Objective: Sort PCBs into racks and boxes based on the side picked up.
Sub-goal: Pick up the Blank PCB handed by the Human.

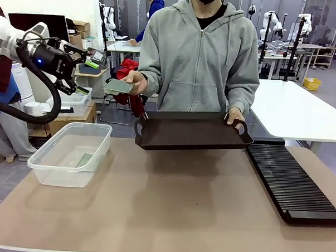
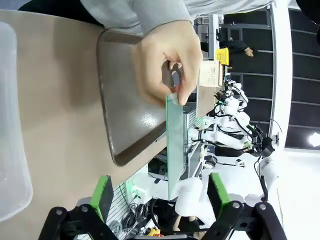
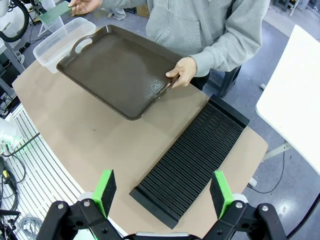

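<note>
Holding a green PCB out beyond the worktop's far left corner, the person presents it toward the left hand, whose fingers stand wide apart, apparently ready to take it.

We are looking at a dark brown handled tray that is tilting over the tan table mat, well beyond the right gripper's fingers and up-left of them. A white table is lying far off past the right-hand finger. A person's grey hoodie is showing farthest out. In the left wrist view the tray is sitting ahead of the left gripper's fingers, above the left-hand one.
</note>
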Controlling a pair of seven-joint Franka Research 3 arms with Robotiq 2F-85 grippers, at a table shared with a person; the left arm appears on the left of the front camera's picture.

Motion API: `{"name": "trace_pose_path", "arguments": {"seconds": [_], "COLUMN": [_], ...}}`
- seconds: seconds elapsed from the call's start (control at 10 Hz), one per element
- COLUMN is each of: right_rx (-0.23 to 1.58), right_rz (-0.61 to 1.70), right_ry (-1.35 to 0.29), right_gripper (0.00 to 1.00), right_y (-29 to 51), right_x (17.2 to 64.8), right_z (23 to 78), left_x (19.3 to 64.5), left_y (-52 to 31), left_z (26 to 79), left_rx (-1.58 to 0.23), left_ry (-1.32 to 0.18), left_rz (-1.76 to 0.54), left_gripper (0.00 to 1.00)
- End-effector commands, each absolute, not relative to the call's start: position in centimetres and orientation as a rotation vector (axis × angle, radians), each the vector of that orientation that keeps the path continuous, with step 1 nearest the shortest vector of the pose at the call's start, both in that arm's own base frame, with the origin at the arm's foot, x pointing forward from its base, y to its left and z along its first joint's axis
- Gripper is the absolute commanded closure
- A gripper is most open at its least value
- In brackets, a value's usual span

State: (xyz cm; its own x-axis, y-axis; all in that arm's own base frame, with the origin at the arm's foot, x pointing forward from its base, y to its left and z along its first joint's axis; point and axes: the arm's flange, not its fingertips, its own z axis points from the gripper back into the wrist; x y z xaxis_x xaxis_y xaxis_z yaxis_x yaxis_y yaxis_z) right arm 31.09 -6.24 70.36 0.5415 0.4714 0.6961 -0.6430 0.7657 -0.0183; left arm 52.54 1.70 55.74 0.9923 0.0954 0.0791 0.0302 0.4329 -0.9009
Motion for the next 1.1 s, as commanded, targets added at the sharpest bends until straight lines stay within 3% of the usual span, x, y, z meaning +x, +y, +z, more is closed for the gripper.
{"name": "trace_pose_path", "arguments": {"seconds": [0.0,0.5,1.0], "right_rx": [0.255,0.255,0.255], "right_rz": [0.665,0.665,0.665], "right_ry": [-0.748,-0.748,-0.748], "right_gripper": [0.0,0.0,0.0], "right_y": [-6.1,-6.1,-6.1], "right_x": [31.0,31.0,31.0], "right_z": [70.3,70.3,70.3], "left_x": [52.9,52.9,55.0], "left_y": [1.1,1.5,-0.4], "left_z": [55.0,55.4,53.1], "left_rx": [-1.138,-1.126,-1.32], "left_ry": [-0.177,-0.137,-0.103], "left_rz": [0.011,0.034,0.034], "left_gripper": [0.0,0.0,0.0]}}
